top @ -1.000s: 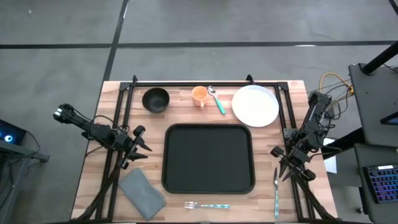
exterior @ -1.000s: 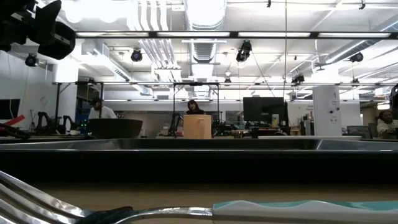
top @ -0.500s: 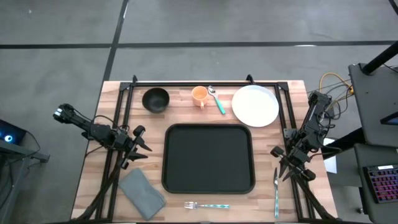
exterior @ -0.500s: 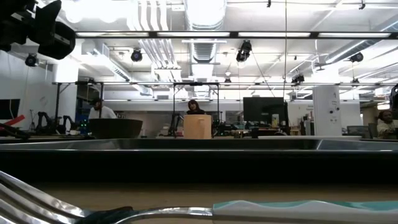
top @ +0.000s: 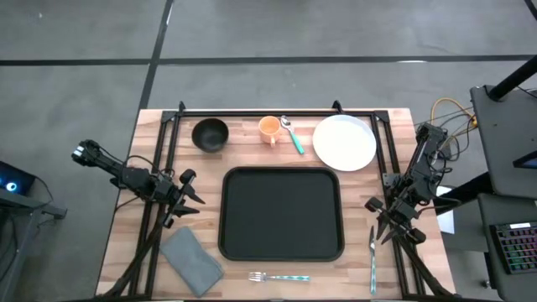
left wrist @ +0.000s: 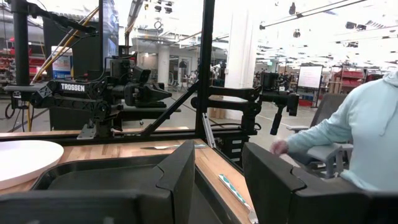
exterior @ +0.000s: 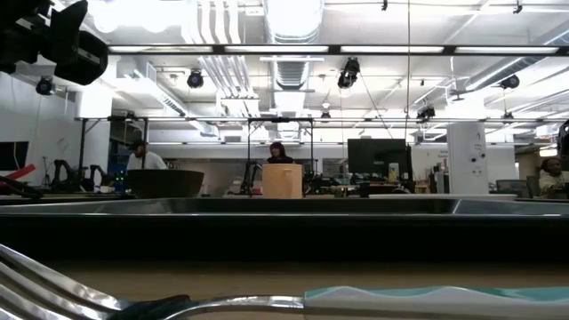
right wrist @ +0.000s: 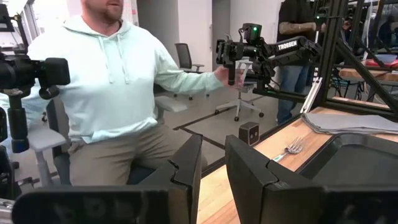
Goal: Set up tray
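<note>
Left dark six-joint arm lies low over the table's left side, reaching inward from the left edge. Its left two-finger gripper [top: 190, 200] points toward the table's middle, fingers parted with a clear gap between them; in the left wrist view the two dark fingers [left wrist: 180, 180] stand apart, nothing between them.

Right dark six-joint arm sits folded at the table's right edge, angled down toward the near side. Its right two-finger gripper [top: 382, 222] points inward and toward the near edge, fingers spread; the right wrist view shows both dark fingers [right wrist: 189, 168] separated, gap empty.

Neither gripper touches anything.
</note>
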Available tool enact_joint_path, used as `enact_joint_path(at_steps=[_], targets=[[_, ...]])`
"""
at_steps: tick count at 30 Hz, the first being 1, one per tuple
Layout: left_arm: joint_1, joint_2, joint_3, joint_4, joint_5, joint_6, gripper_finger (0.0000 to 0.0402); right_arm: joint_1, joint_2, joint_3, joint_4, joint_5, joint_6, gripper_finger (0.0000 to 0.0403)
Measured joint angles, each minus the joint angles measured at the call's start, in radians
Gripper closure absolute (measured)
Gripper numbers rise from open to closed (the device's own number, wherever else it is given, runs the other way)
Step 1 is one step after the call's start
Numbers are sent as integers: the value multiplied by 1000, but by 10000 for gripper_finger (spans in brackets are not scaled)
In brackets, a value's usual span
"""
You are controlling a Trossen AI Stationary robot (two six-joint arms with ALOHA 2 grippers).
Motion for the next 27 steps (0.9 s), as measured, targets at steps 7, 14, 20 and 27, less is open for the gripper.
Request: enact_joint_path(at_steps=[7, 14, 20, 27], targets=[[0, 0, 0, 7, 0, 0, 284, 0, 0, 0, 0, 0, 0, 339], [0, 0, 0, 27, 0, 0, 284, 0, 0, 0, 0, 0, 0, 339], [1, 0, 0, 27, -15, 21, 284, 0, 0, 0, 0, 0, 0, 339], [1, 0, 0, 27, -15, 56, 284, 0, 0, 0, 25, 3, -40, 339]])
